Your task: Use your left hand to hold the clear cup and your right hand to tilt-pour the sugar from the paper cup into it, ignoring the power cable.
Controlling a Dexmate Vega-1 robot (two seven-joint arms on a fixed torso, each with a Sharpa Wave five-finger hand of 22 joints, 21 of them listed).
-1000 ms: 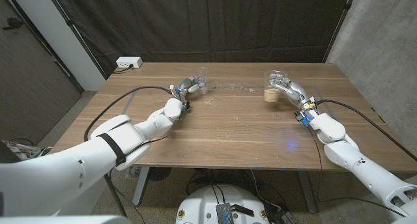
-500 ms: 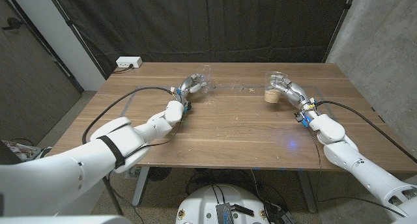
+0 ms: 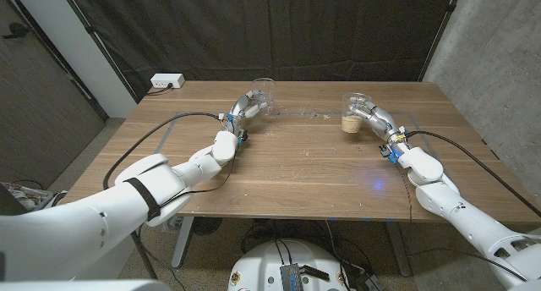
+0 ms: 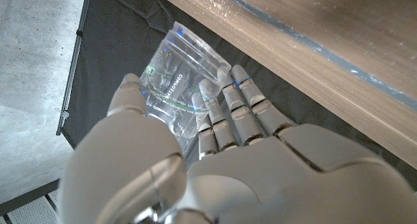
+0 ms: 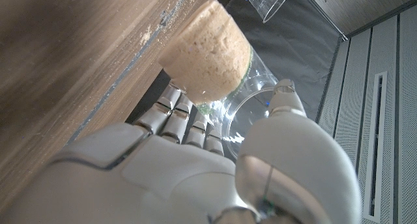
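Observation:
My left hand (image 3: 244, 107) grips an empty clear cup (image 3: 263, 94) at the table's far middle, raised off the wood; its fingers (image 4: 225, 113) wrap the cup (image 4: 174, 81). My right hand (image 3: 377, 118) holds a second clear plastic cup (image 3: 353, 112) whose bottom is filled with light brown sugar (image 3: 347, 121); it looks like plastic, not paper. That cup's sugar-filled base (image 5: 210, 60) is held well above the table top, with my right hand (image 5: 189, 165) around its upper part. The empty cup (image 5: 270, 0) also shows far off in the right wrist view.
Spilled grains (image 3: 314, 115) lie in a line on the wood between the two cups. Black cables (image 3: 166, 127) run along both forearms, the right one (image 3: 456, 140) over the table's right side. A white power strip (image 3: 166, 82) sits at the far left corner.
My left hand has raised the clear cup off the table and brought it more upright, slightly farther back. The right hand and sugar cup have barely moved.

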